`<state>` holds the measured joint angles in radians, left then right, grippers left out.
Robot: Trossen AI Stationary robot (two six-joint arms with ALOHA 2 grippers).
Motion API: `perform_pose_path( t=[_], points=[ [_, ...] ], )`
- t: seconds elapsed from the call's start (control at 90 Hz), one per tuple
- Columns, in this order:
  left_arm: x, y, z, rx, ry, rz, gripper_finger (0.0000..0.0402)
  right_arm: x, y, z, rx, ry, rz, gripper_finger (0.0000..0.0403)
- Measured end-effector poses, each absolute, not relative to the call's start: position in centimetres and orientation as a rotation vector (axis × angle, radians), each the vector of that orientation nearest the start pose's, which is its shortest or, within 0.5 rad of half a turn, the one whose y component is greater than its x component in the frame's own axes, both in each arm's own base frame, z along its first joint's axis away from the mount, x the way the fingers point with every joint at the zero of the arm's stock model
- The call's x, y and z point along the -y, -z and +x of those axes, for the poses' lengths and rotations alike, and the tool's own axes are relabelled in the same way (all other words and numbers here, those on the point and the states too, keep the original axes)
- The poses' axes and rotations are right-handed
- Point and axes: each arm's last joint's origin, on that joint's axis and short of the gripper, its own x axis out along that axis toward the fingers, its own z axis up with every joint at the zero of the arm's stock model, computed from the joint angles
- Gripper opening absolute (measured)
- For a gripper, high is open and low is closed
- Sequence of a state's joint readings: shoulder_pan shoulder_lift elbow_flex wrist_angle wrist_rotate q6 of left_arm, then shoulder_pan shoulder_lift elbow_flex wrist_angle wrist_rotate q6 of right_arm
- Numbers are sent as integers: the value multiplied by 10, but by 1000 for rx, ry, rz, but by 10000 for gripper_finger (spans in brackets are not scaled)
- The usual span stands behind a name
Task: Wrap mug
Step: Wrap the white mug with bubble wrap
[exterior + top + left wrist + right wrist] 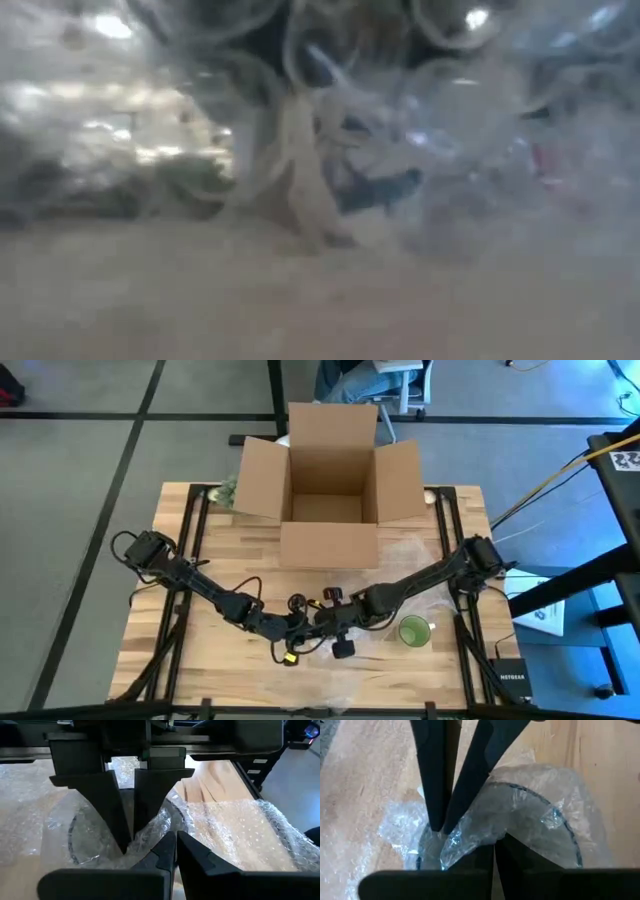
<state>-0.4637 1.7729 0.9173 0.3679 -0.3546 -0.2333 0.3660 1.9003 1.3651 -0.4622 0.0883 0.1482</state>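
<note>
I see both grippers meeting near the wooden table's (180,660) front edge, the left gripper (175,842) and right gripper (494,845) each pinched tight on the clear bubble wrap sheet (240,830) bunched around a round dark-rimmed mug (540,827), with a green cup (414,631) just beside them.
</note>
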Motion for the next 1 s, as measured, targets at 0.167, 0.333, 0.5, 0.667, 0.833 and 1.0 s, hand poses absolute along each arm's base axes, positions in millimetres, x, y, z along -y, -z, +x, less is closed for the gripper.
perform_pose_path(
  t=[0.167,0.333,0.5,0.667,0.833,1.0],
  points=[
    [153,-171,329,-461,53,-35,0,-141,-199,374,-988,-181,-90,3],
    [153,-171,329,-463,53,-34,0,-141,-201,374,-991,-181,-90,3],
    [153,-170,329,-467,55,-33,0,-142,-213,379,-964,-184,-84,3],
    [153,-170,329,-466,47,-31,0,-143,-226,381,-976,-182,-88,3],
    [153,-170,329,-466,44,-30,0,-143,-238,381,-1003,-179,-95,3],
    [153,-170,329,-467,43,-32,0,-143,-252,381,-1023,-176,-100,3]
  ],
)
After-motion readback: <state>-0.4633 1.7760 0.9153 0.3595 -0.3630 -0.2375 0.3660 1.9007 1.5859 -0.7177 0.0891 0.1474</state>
